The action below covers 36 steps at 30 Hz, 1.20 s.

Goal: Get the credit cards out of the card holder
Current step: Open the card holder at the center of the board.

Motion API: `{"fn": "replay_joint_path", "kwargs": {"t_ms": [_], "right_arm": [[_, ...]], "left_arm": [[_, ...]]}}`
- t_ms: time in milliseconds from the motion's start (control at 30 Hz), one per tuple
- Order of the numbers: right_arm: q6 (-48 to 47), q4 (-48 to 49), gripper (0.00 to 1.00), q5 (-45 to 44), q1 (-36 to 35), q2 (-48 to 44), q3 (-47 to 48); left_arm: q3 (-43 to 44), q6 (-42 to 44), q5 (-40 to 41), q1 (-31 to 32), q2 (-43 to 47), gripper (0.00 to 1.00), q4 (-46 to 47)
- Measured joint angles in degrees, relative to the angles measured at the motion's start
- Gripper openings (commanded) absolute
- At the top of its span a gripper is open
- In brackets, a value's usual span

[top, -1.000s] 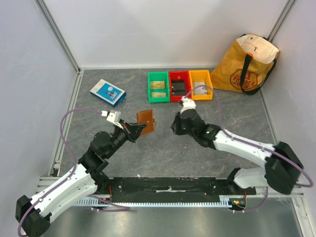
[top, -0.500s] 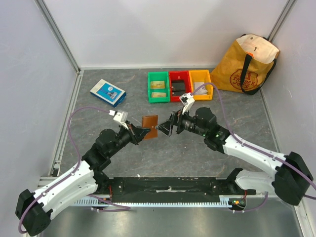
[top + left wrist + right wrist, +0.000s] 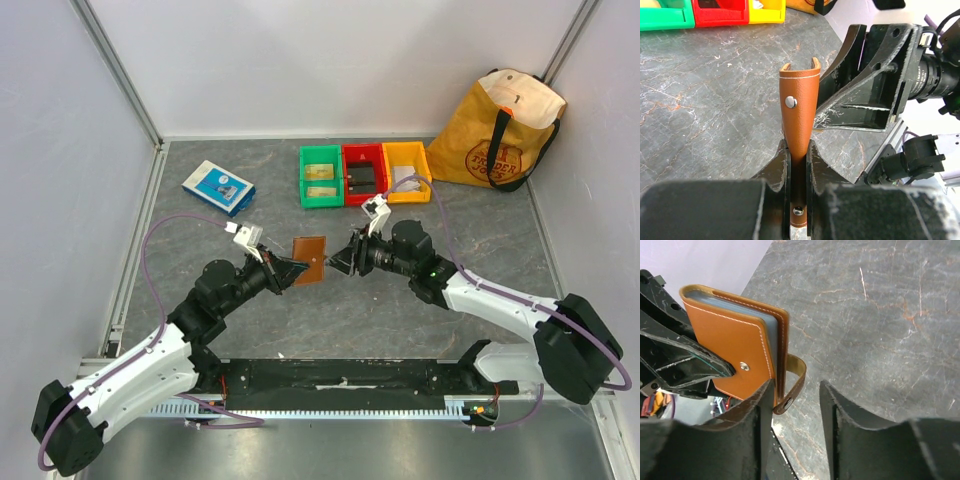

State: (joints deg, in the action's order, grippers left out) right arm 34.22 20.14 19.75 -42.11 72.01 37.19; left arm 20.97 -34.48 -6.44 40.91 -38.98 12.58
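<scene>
Middle of the grey stone-patterned table [image 3: 330, 330], and the small brown leather card holder [image 3: 308, 259] is held up off the surface between the two arms. In the overhead view the left gripper [image 3: 797, 145] comes at it from 8 o'clock and is clamped hard on it. Both black fingers [image 3: 780, 165] squeeze the leather from either side. In the left wrist view the holder rises edge-on and upright out of them, with a silver snap stud [image 3: 790, 102] showing on the leather just above the fingers.

The right gripper [image 3: 796, 390] sits at the holder's 3 o'clock, jaws spread apart and gripping nothing. Its own camera looks at the holder's open edge, where pale blue-grey inner leaves [image 3: 769, 345] peek out between the brown covers. The unfastened closing strap [image 3: 797, 387] loops down into the gap between the fingers. One finger overlaps the holder's lower corner; I cannot tell whether it touches the leather.

Further back, at 1 o'clock from the holder, three small plastic bins stand in a row: a green bin [image 3: 303, 178], a red bin [image 3: 347, 175] and a yellow bin [image 3: 408, 198]. Tan-gold cards [image 3: 321, 172] lie in the green one. The red one holds something dark, too small to make out.

A flat blue-and-white box [image 3: 218, 186] lies at 10 o'clock, well apart from the action. At 2 o'clock a mustard-yellow tote bag [image 3: 505, 130] with dark handles stands in the far corner, just beside the yellow bin.
</scene>
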Motion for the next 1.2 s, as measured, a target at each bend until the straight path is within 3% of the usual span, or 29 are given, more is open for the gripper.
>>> {"fn": "replay_joint_path", "kwargs": {"t_ms": [133,267,400,467,533,633,700,900,1200], "right_arm": [[0.44,0.44,0.27,1.81,1.27,0.0,-1.46],[1.11,2.4,0.22,4.13,2.45,0.0,-2.67],[2.23,6.23,0.0,7.91,3.26,0.2,-4.09],[2.71,7.78,0.0,9.46,3.37,0.28,-4.48],[3.13,8.94,0.0,10.51,3.69,0.28,-4.7],[2.95,8.26,0.0,10.75,4.39,0.2,-4.7],[1.97,5.77,0.0,10.16,4.7,0.04,-4.61],[-0.85,-2.67,0.0,8.66,4.85,1.44,-4.02],[0.35,-4.22,0.0,8.63,4.85,7.98,-4.02]], "left_arm": [[0.0,-0.24,-0.13,0.0,0.31,0.02,-0.02],[0.07,-0.44,-0.66,0.0,1.05,0.02,0.13],[0.09,-0.55,-2.49,0.02,1.11,0.02,1.42],[0.09,-0.63,-3.02,0.0,1.07,0.04,1.88],[0.09,-0.72,-2.86,0.02,0.96,0.24,2.27],[0.11,-1.14,0.11,0.04,0.85,0.68,1.36],[0.33,-1.51,3.17,0.04,0.61,0.83,-0.87],[4.76,-2.12,9.99,0.04,-4.55,0.87,-10.97],[9.75,-2.16,8.76,0.15,-17.86,0.82,-16.37]]}}
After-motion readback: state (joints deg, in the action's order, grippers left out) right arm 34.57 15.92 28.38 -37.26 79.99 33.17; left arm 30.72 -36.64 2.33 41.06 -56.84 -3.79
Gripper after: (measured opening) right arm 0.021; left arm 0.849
